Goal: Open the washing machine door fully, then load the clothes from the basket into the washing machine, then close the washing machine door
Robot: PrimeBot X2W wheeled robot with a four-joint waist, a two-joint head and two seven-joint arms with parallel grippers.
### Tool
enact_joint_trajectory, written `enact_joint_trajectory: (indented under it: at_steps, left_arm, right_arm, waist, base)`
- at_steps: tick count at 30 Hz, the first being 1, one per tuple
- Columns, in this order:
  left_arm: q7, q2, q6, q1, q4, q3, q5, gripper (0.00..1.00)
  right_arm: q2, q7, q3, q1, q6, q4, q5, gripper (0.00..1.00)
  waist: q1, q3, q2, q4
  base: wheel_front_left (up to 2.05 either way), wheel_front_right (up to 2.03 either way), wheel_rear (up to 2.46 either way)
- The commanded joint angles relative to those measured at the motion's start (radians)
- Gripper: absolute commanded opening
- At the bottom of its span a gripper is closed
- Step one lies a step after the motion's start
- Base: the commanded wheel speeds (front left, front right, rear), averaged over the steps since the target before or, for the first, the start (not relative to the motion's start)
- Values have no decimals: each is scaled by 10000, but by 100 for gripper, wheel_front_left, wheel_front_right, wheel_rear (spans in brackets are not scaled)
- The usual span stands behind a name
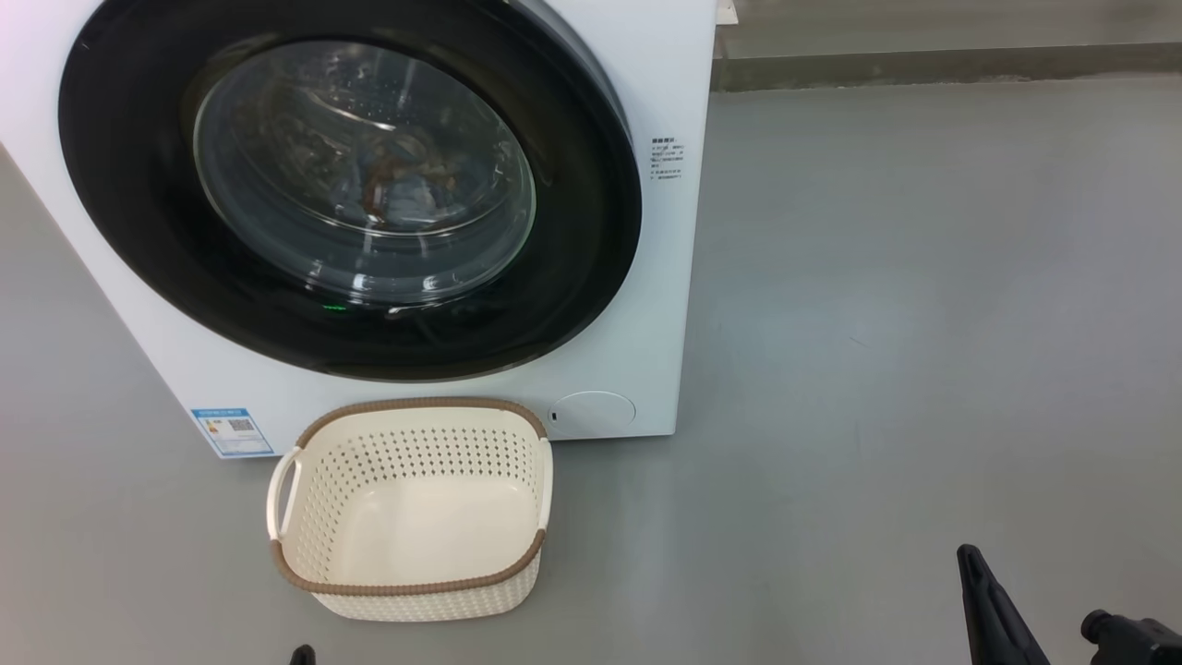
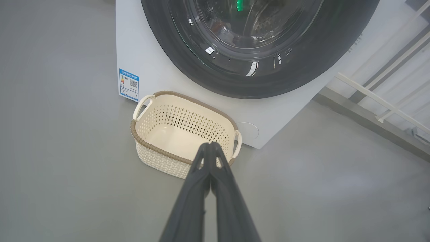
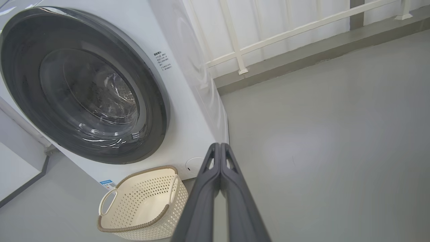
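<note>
The white washing machine (image 1: 665,277) stands on the grey floor with its door (image 1: 120,185) shut flat against the front. Through the door's glass, the clothes (image 1: 406,189) show dimly as a bluish and brown bundle inside the drum. The cream basket (image 1: 416,591) sits on the floor just in front of the machine, with nothing in it. My left gripper (image 2: 210,145) is shut and empty, hanging above the basket's near side (image 2: 161,158). My right gripper (image 3: 220,145) is also shut and empty, off to the basket's right (image 1: 970,559).
A blue label (image 1: 233,431) and a round flap (image 1: 593,413) sit low on the machine's front. A white railing (image 3: 285,33) and a low kerb (image 1: 923,66) run behind and right of the machine. Open grey floor (image 1: 923,323) spreads to the right.
</note>
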Motion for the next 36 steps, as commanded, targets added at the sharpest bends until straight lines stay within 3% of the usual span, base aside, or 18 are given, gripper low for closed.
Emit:
enact_joint_trajectory:
  at_steps: [1,36]
  left_arm:
    - [49,111,-57,-392,-223,163,-250,0]
    - [1074,170,-237,-1111,-256,680,-3856,0]
  right_arm:
    - [-64,42,12,-411,-11,-198,395,0]
    - [-108,1077,-40,-1079,-28,206,4367,0]
  waist:
    - [-2,5,-1,-6]
    - [-2,158,-1,-161]
  base:
    - [0,0,0]
    - [0,0,0]
